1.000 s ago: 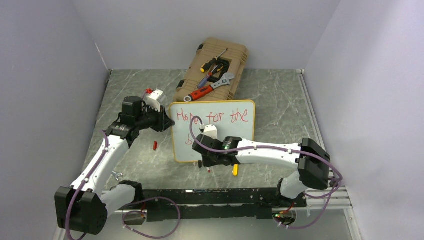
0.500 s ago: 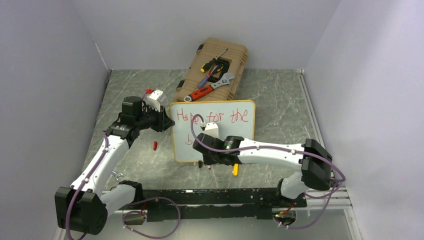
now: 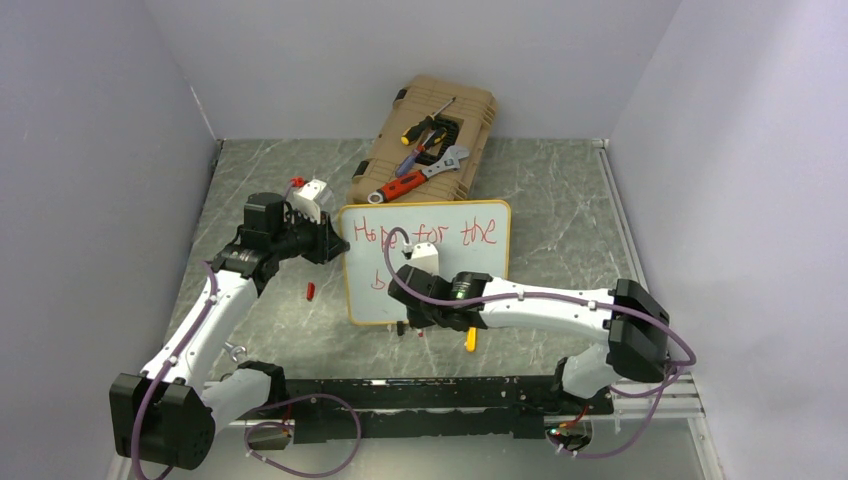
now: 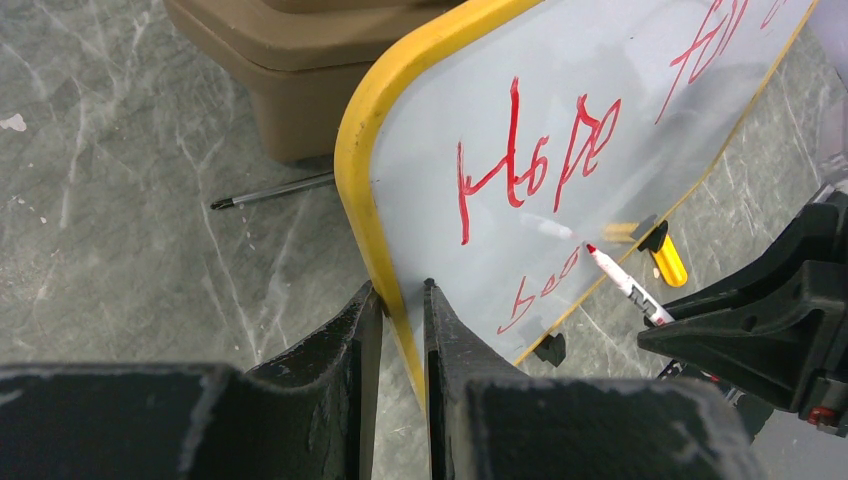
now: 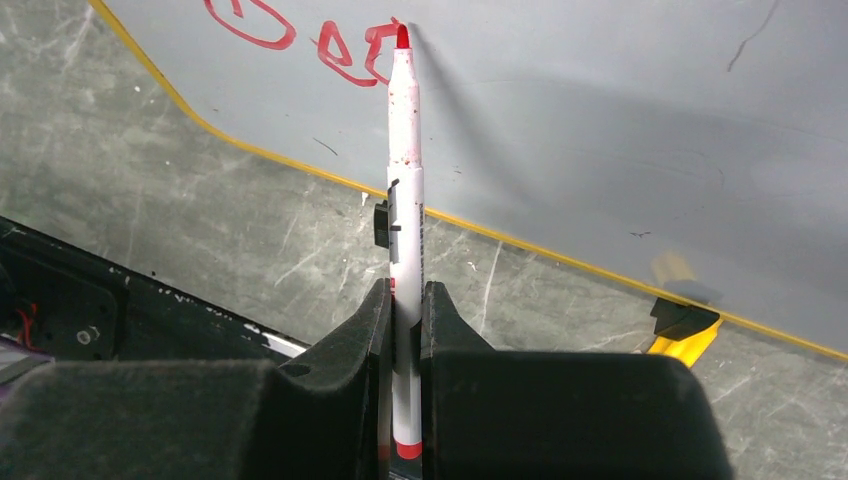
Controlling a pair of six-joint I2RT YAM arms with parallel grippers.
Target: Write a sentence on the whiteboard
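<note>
The whiteboard (image 3: 450, 265) stands tilted mid-table, white with a yellow frame (image 4: 365, 150). Red letters (image 3: 430, 232) read "Hope for the" on the top line; a second line (image 5: 350, 50) reads "be" plus the start of another letter. My left gripper (image 4: 400, 300) is shut on the board's left edge. My right gripper (image 5: 405, 300) is shut on a white red-tipped marker (image 5: 405, 180), whose tip (image 5: 402, 36) touches the board at the end of the second line. In the top view the right gripper (image 3: 415, 322) sits before the board's lower left, hiding most of the second line.
A tan tool case (image 3: 425, 140) with screwdrivers and a wrench lies behind the board. A red marker cap (image 3: 310, 291) lies left of the board. A yellow object (image 3: 470, 340) lies at the board's front edge. A thin dark tool (image 4: 270, 190) lies by the case.
My right arm has shifted slightly right along the lower line with the marker. The left arm and the board have not moved.
</note>
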